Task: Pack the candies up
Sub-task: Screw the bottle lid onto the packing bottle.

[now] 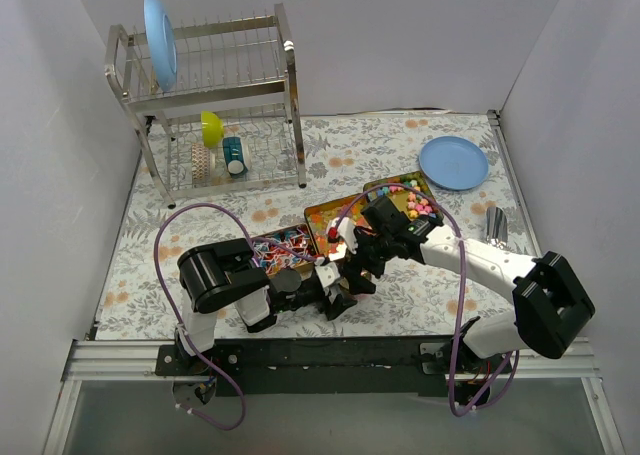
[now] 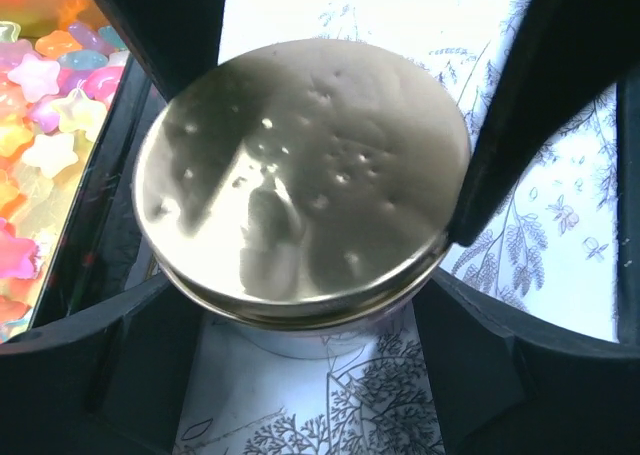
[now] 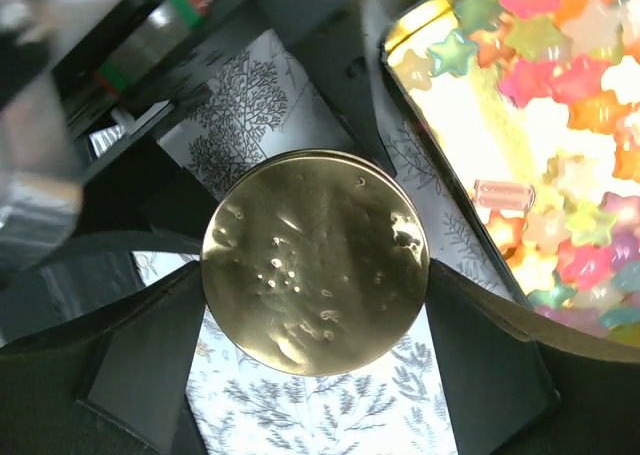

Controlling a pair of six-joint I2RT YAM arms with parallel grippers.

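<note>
The candies are small star-shaped lumps in mixed bright colours, lying in open gold trays (image 1: 325,218) at mid table (image 1: 415,197). They show at the left edge of the left wrist view (image 2: 40,125) and at the upper right of the right wrist view (image 3: 560,125). A round tin (image 2: 300,340) with a gold lid (image 3: 315,260) stands on the cloth in front of the trays. My left gripper (image 2: 300,320) is shut around the tin's body. My right gripper (image 3: 315,275) is shut on the lid's rim from above. The two grippers meet in the top view (image 1: 343,275).
A metal dish rack (image 1: 215,95) stands at the back left with a blue plate (image 1: 159,40), a yellow bowl (image 1: 212,128) and a cup. Another blue plate (image 1: 453,162) lies at the back right. A metal utensil (image 1: 496,223) lies near the right edge.
</note>
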